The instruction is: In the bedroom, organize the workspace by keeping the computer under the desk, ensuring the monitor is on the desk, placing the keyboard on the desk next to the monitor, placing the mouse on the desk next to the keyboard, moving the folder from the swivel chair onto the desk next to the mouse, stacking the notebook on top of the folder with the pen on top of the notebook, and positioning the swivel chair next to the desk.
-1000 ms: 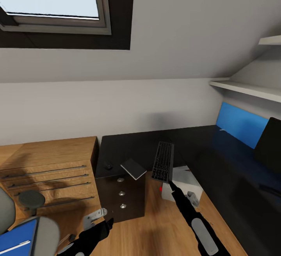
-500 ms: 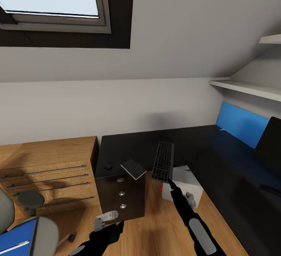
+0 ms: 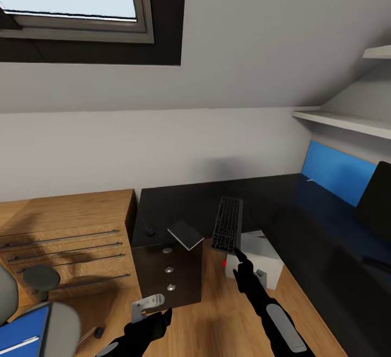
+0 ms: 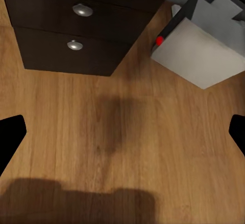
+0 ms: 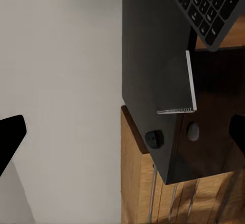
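My right pincer (image 3: 237,250), fingers apart, sits above the desk's level, off to the side of the overhanging keyboard (image 3: 227,225).

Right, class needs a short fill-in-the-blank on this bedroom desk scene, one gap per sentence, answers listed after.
1. The keyboard lies on the desk with its near end hanging over the ____.
2. The notebook rests on the desk corner above the black ____.
3. The folder on the swivel chair is coloured ____.
4. The small dark mouse sits on the ____.

Missing words: computer; drawers; blue; desk
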